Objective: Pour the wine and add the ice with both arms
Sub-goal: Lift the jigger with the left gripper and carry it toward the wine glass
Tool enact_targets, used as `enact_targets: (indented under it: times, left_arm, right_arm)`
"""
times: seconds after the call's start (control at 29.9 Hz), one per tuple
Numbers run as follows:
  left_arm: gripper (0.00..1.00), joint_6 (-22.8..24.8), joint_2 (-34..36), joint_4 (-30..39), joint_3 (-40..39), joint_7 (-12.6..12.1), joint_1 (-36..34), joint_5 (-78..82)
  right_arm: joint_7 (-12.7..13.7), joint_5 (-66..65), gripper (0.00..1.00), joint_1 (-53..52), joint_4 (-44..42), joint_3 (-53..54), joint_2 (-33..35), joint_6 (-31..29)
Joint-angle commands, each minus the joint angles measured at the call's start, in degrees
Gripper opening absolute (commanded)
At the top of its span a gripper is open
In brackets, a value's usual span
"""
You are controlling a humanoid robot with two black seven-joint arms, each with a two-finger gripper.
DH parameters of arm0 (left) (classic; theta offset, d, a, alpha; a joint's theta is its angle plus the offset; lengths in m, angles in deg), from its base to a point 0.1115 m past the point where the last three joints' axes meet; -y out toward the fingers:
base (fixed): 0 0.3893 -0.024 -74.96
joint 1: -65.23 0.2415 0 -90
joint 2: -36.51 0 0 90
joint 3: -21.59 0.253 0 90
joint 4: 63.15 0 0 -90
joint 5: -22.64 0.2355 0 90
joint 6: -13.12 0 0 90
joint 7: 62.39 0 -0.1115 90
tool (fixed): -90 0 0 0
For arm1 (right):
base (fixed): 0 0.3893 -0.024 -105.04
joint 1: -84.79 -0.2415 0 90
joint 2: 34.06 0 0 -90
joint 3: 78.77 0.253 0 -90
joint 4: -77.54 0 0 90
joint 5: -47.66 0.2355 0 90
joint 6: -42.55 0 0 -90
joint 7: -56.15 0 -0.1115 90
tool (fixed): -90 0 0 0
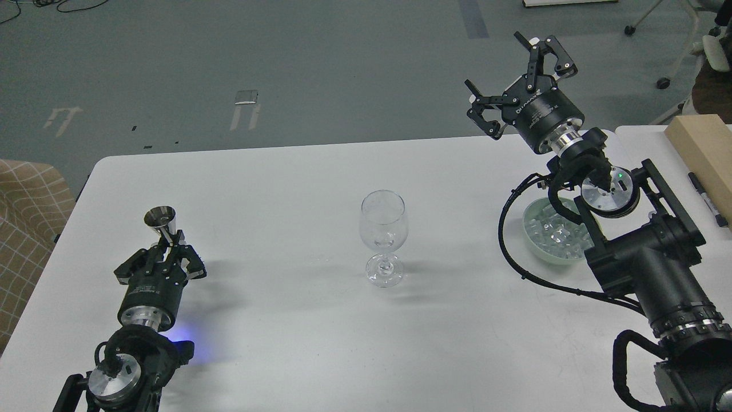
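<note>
**Both arms flank the glass**

Left hand (pixel 170 243) grips a metal jigger (pixel 162 225) just above the white surface (pixel 274 343). Wine glass (pixel 384 237) stands alone at centre, open room around. Right hand (pixel 514 80) hangs wide open past the far edge; ice (pixel 557 232) fills a green bowl (pixel 540 252), partly hidden by the right arm.

White table (pixel 274 189); clear wine glass (pixel 384 237) at its centre. Right of the glass, pale green bowl (pixel 540 247); left, shiny silver cup (pixel 162 224).
</note>
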Motion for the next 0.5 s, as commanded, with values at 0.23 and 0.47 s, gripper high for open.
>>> enact_targets:
  times: [0.23, 0.47]
  left_arm:
    - [0.02, 0.6, 0.2, 0.1, 0.2, 1.6, -0.3, 0.0]
    - [0.01, 2.0, 0.4, 0.6, 0.6, 1.7, -0.7, 0.1]
  right_arm:
    - [0.0, 0.0, 1.00, -0.1, -0.2, 0.0, 0.0, 0.0]
    - [0.0, 0.0, 1.00, -0.1, -0.2, 0.0, 0.0, 0.0]
